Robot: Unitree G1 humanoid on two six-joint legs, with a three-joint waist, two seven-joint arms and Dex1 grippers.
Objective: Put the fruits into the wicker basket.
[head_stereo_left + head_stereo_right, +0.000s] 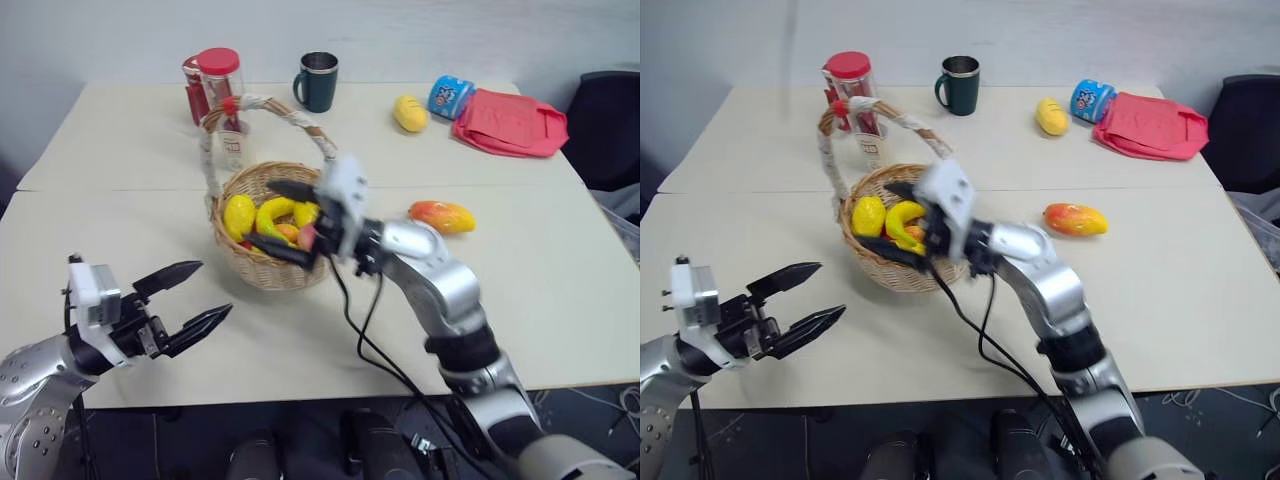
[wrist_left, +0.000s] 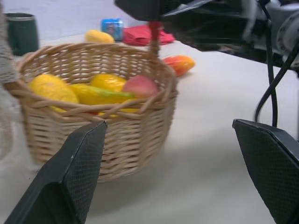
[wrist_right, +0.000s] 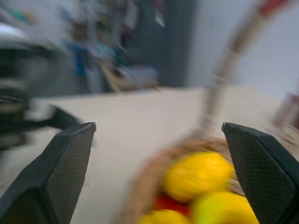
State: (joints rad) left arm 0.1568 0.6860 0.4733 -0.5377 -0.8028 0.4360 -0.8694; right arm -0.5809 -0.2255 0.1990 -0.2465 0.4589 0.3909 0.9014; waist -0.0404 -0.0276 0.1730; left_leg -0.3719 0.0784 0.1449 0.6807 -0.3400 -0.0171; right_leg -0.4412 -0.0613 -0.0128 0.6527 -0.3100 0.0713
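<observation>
Wicker basket (image 1: 268, 232) standing near the middle of the pale surface (image 1: 560, 300), handle arching up toward the far side. Inside it a banana (image 1: 275, 213), two yellow lemon-like fruits (image 1: 238, 215) and a pinkish piece (image 2: 140, 86), lying close together. Right claw (image 1: 290, 220) hovering just above the basket's rim, fingers wide apart, nothing between them. Left claw (image 1: 190, 297) well above the near left part of the surface, apart from the basket, fingers also spread wide and empty. Mango (image 1: 441, 216) lying on the surface to the right of the basket, well apart from it. One more yellow lemon (image 1: 410, 113) far back, just beside a blue can (image 1: 450, 96) and a red cloth (image 1: 510, 123). Dark mug (image 1: 317, 81) and red-lidded jar (image 1: 219, 88) at the far edge behind the basket.
</observation>
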